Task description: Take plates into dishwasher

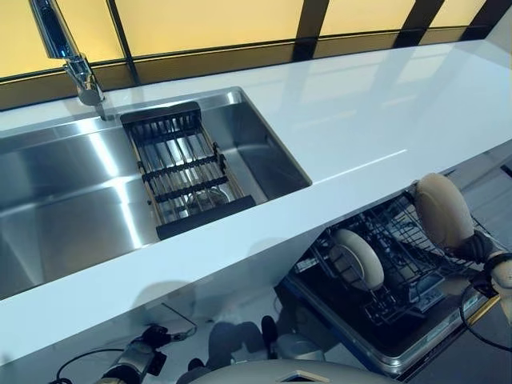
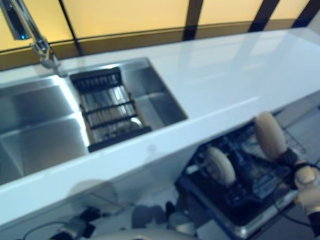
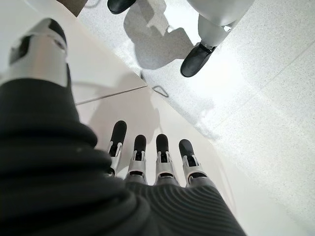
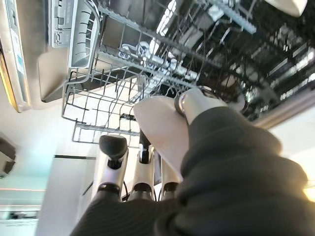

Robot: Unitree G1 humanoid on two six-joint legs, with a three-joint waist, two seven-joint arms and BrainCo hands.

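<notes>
Over the rack (image 1: 416,272), right robot hand (image 1: 502,276) grips a plate (image 1: 442,210); it could snag on wires. Left robot hand (image 3: 147,157) hangs open, empty.

Right robot hand (image 4: 142,162) pinches with thumb and fingers; left robot hand (image 3: 147,162) hangs low, fingers straight.

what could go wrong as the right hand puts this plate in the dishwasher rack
The right hand pinches the plate only at its edge, above the rack, so it could slip and drop onto the wires. Another plate already stands upright in the rack; the held one might knock it. The plate might also miss a slot and lean or tip over.
</notes>
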